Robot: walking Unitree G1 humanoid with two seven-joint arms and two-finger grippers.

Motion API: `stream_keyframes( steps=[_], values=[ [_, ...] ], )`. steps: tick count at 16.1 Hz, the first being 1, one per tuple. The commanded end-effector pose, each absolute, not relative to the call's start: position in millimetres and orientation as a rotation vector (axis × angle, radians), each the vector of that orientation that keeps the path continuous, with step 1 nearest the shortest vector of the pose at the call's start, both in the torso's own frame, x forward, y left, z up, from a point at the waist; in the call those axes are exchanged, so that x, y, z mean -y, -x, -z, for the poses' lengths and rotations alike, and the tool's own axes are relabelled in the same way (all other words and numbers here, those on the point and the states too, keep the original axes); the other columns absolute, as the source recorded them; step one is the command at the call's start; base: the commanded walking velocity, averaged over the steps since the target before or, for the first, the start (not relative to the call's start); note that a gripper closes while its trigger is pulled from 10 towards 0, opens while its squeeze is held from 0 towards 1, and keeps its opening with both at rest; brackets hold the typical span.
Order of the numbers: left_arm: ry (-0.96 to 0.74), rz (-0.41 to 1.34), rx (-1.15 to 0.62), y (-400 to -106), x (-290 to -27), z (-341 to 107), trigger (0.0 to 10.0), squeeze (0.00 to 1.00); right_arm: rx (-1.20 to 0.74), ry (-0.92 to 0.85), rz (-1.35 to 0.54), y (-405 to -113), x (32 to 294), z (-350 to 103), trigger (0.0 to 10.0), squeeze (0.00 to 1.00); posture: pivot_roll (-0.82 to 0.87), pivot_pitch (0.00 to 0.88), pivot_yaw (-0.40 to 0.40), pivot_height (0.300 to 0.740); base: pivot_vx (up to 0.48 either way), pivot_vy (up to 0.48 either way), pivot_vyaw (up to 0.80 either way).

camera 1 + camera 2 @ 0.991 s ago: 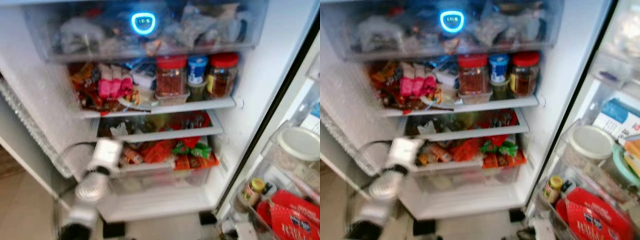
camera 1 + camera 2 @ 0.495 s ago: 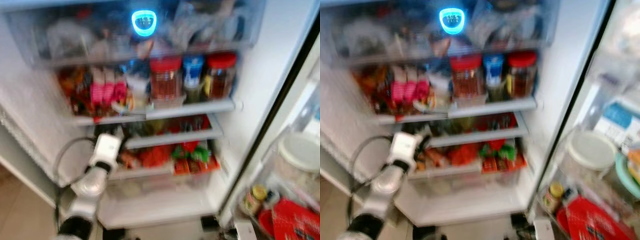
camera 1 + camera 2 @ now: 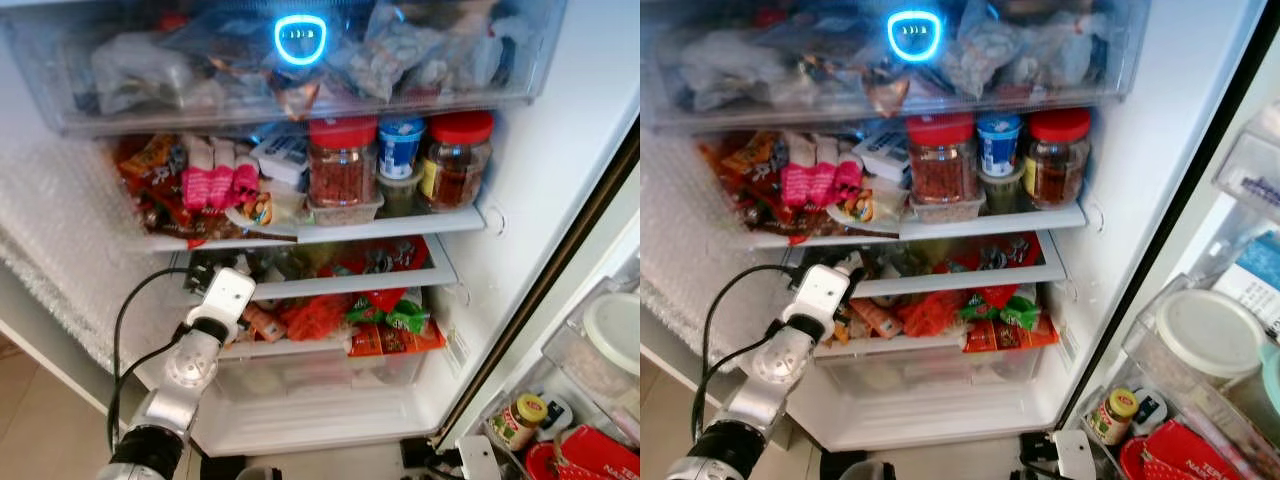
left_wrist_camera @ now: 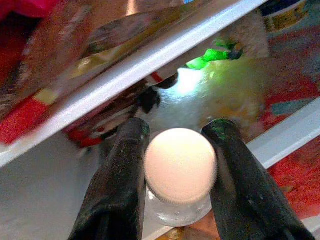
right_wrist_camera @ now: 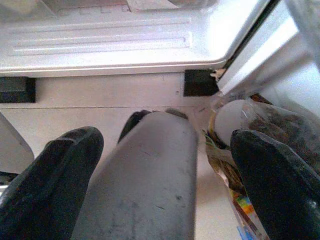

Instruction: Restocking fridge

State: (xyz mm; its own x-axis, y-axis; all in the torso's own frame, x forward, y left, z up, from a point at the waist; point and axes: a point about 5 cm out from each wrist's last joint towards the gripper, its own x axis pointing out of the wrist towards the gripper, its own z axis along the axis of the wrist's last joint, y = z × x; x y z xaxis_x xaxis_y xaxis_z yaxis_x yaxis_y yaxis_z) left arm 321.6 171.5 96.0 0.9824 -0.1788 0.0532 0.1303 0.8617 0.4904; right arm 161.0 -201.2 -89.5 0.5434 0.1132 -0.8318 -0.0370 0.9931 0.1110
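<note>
The fridge (image 3: pixel 560 150) is standing wide open. The left arm is reaching up from the lower left of the frame toward the low shelf (image 3: pixel 300 288) in the middle. In the left wrist view, the left gripper (image 4: pixel 175 137) is pinching a small clear jar with a pale round lid (image 4: pixel 180 165) between its two black fingers (image 4: pixel 122 180). The jar is sitting just at the front edge of that shelf, under the white shelf above.

On the shelf above, near the middle of the frame, two red-lidded jars (image 3: pixel 342 160) are standing with a blue-lidded tub (image 3: pixel 402 146) between them. Pink packets (image 3: pixel 215 180) are lying to their left. A blue light (image 3: pixel 300 40) is glowing at the top (on the clear drawer full of bags).

Red and green snack packs (image 3: pixel 385 315) are lying lower down, right of the arm.

In the right wrist view, the right gripper (image 5: pixel 160 145) is hanging low near the floor (image 5: pixel 100 95) with its fingers (image 5: pixel 47 185) spread wide apart. At the lower right, a small yellow-lidded bottle (image 3: pixel 518 420) is standing in the door rack.
</note>
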Motion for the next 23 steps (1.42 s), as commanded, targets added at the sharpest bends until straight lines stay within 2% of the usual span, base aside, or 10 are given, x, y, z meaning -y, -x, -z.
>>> stream_keyframes(
  steps=[1, 5, 9, 10, 11, 15, 18, 23],
  values=[
    [-0.556, 0.142, 0.101, -322.9, -179.0, -98.4, 10.0, 0.00, -1.026, -0.077, -0.037, -151.8, 215.2, 91.3, 10.0, 0.00, -0.01, 0.000, -0.020, 0.636, 0.000, 0.000, 0.00],
    [-0.730, 0.161, 0.109, -326.4, -183.0, -97.7, 10.0, 0.00, -1.024, -0.076, -0.028, -150.9, 216.2, 91.4, 10.0, 0.00, -0.04, 0.000, -0.012, 0.636, 0.000, 0.000, 0.00],
    [-0.736, 0.157, 0.112, -326.7, -183.0, -97.3, 10.0, 0.00, -1.024, -0.076, -0.028, -151.0, 216.3, 91.4, 10.0, 0.00, -0.04, 0.000, -0.012, 0.636, 0.000, 0.000, 0.00],
    [-0.883, 0.229, 0.034, -327.3, -183.1, -79.4, 10.0, 0.00, -1.029, -0.078, -0.032, -148.3, 214.5, 92.7, 10.0, 0.00, -0.06, 0.000, 0.001, 0.636, 0.000, 0.000, 0.00],
    [-0.958, 0.254, 0.004, -327.8, -184.8, -72.7, 10.0, 0.00, -1.031, -0.081, -0.032, -146.7, 214.0, 93.4, 10.0, 0.00, -0.06, 0.000, 0.001, 0.636, 0.000, 0.000, 0.00],
    [-1.116, 0.270, 0.029, -337.2, -178.4, -74.9, 10.0, 0.00, -1.040, -0.084, -0.025, -142.3, 215.5, 94.6, 10.0, 0.00, -0.07, 0.000, -0.001, 0.636, 0.000, 0.000, 0.00],
    [-1.211, 0.278, 0.031, -339.9, -182.8, -72.5, 10.0, 0.00, -1.043, -0.091, -0.019, -137.4, 217.0, 95.8, 10.0, 0.00, -0.09, 0.039, -0.001, 0.636, 0.000, 0.000, 0.00],
    [-1.251, 0.253, 0.035, -344.9, -184.6, -75.5, 10.0, 0.00, -1.042, -0.099, -0.009, -126.1, 222.1, 97.7, 10.0, 0.00, -0.13, 0.116, -0.016, 0.636, 0.000, 0.000, 0.00]
  ],
)
